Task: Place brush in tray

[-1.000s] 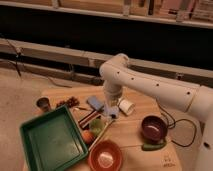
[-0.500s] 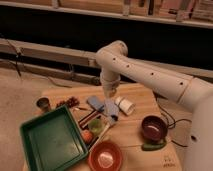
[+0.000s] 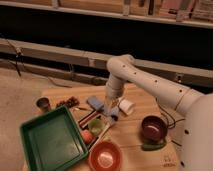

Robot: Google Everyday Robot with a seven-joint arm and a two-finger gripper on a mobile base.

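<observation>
The dark-green tray (image 3: 50, 142) lies at the front left of the wooden table. The brush (image 3: 101, 134), a slim pale stick, lies slanted on the table between the tray's right rim and the orange bowl (image 3: 106, 157). My gripper (image 3: 111, 112) hangs from the white arm over the middle of the table. It is just behind and a little right of the brush's far end. I see nothing held in it.
A dark flat striped object (image 3: 87, 117), a green item (image 3: 95, 125) and a small orange ball (image 3: 87, 136) crowd the brush. A blue object (image 3: 95, 102), a white cup (image 3: 126, 106), a metal cup (image 3: 43, 104) and a maroon bowl (image 3: 153, 127) stand around.
The arm has swung its elbow slightly to the right. The gripper stays over the middle of the table. The brush and tray have not moved.
</observation>
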